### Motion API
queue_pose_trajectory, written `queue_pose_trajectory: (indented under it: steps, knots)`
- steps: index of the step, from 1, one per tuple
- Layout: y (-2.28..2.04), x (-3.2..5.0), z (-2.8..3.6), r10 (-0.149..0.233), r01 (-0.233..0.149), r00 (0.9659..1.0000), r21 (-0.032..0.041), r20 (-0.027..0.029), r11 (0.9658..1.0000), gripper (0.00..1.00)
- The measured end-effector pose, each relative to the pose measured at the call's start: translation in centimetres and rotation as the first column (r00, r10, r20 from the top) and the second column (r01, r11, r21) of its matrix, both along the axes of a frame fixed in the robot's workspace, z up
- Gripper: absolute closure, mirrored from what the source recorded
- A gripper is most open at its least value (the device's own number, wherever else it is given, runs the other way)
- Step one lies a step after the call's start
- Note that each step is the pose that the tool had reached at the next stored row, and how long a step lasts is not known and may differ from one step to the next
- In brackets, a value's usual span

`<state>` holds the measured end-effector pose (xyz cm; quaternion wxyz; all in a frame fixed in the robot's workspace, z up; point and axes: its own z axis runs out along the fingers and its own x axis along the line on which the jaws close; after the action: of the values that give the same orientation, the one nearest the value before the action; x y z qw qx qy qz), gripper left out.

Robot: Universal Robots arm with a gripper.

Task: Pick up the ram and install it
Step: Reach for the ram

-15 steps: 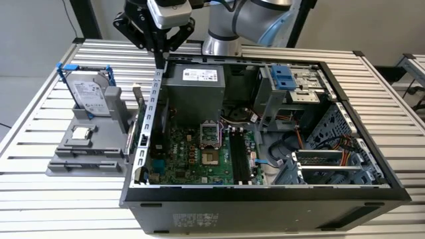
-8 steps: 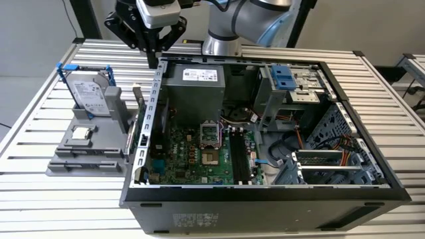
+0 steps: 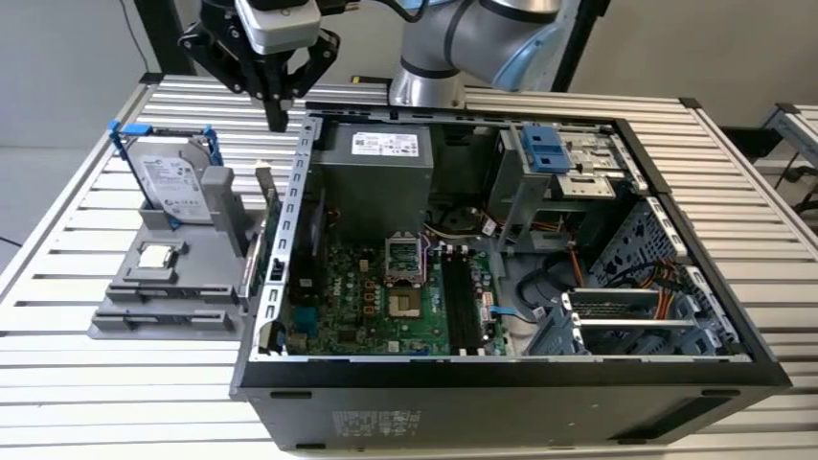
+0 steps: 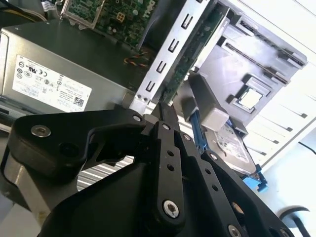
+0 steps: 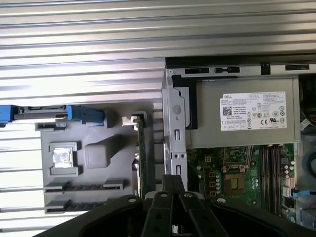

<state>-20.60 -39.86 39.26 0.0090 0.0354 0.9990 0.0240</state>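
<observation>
The gripper (image 3: 278, 121) hangs over the gap between the gray parts fixture (image 3: 153, 309) and the open computer case (image 3: 511, 376). Its fingers are closed together and grasp nothing. The ram (image 5: 141, 148) stands on edge in the fixture's long slots, away from the fingertips, ungripped.

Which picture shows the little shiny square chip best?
The first wrist view. It looks straight down on the square chip, which sits uncovered in the grey holder. The exterior view shows the chip small and slanted on that holder. The second wrist view shows it from a tilted angle too.
</observation>
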Motion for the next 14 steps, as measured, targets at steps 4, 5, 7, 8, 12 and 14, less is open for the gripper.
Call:
queue_pose_trajectory:
  steps: [4, 5, 7, 8, 12, 14]
  knots:
    - [0.00, -0.88, 0.00, 0.000, 0.000, 1.0000, 0.0000, 0.0000, 1.0000, 1.00]
    - [0.00, -1.10, 0.00, 0.000, 0.000, 1.0000, 0.0000, 0.0000, 1.0000, 1.00]
    - [0.00, -1.54, 0.00, 0.000, 0.000, 1.0000, 0.0001, 0.0000, 1.0000, 1.00]
    - [0.00, -1.75, 0.00, 0.000, 0.000, 1.0000, 0.0001, 0.0000, 1.0000, 1.00]
    - [0.00, -2.60, 0.00, 0.000, 0.000, 1.0000, 0.0000, 0.0001, 1.0000, 1.00]
    - [0.00, -3.02, 0.00, 0.000, 0.000, 1.0000, 0.0000, 0.0000, 1.0000, 1.00]
